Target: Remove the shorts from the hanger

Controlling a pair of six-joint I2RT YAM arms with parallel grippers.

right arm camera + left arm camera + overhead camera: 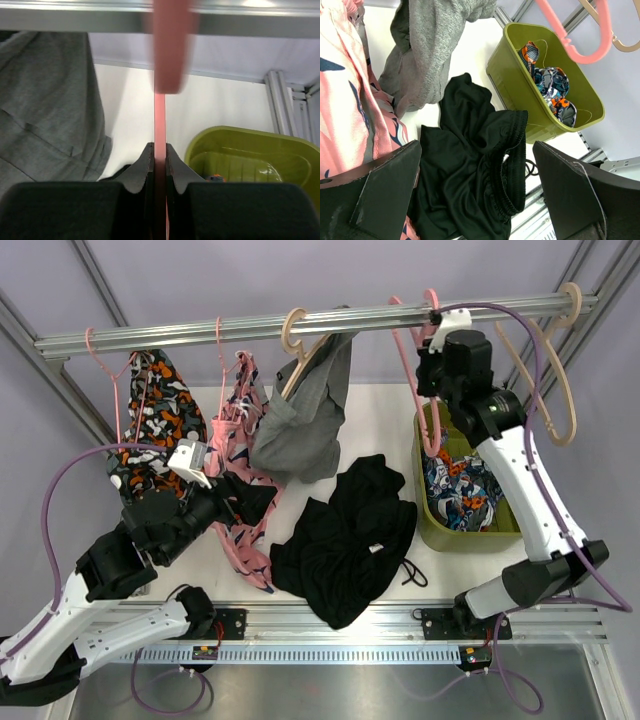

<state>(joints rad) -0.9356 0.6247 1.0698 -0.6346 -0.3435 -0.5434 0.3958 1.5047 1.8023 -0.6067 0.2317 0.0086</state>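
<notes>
I'm pinching the pink hanger (159,125) with my right gripper (159,151); my left gripper (477,165) is gaping wide. Grey shorts (300,420) are hanging on the rail (200,332), black shorts (345,540) lying at the bench's (385,410) near edge.

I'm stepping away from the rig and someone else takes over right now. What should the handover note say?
Left gripper: open, holding nothing, high beside the pink shorts.
Right gripper: shut on the bare pink hanger on the rail.
Done: black shorts lie on the table; one patterned pair is in the green bin.
Left: grey shorts, pink shorts and the orange-patterned pair hang on hangers.
</notes>
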